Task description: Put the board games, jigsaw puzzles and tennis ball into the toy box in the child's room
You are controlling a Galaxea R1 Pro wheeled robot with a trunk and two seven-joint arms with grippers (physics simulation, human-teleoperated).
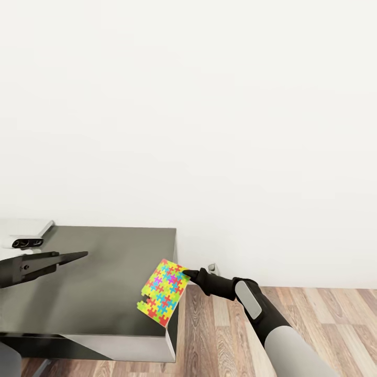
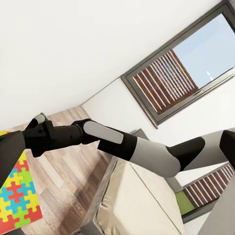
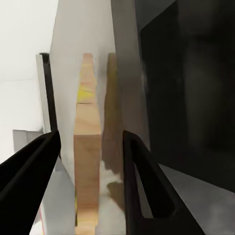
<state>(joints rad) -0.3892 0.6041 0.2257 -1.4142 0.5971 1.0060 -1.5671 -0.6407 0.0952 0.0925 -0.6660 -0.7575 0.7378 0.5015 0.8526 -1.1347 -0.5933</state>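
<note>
A jigsaw puzzle (image 1: 164,292), a flat board printed with bright multicoloured pieces, hangs tilted over the right end of the dark table (image 1: 104,293). My right gripper (image 1: 187,274) is open around its upper right corner, reaching in from the right. The right wrist view shows the jigsaw puzzle (image 3: 87,161) edge-on as a pale wooden strip between my two black fingers (image 3: 142,181). In the left wrist view the jigsaw puzzle (image 2: 14,198) sits beside my right arm (image 2: 117,144). My left gripper (image 1: 78,256) hovers over the table's left part, open and holding nothing. The toy box and the other toys are out of view.
A bare white wall stands close behind the table. Wooden floor (image 1: 235,335) lies to the right of the table. In the left wrist view a beige bed (image 2: 132,205) and a window (image 2: 181,73) are behind me.
</note>
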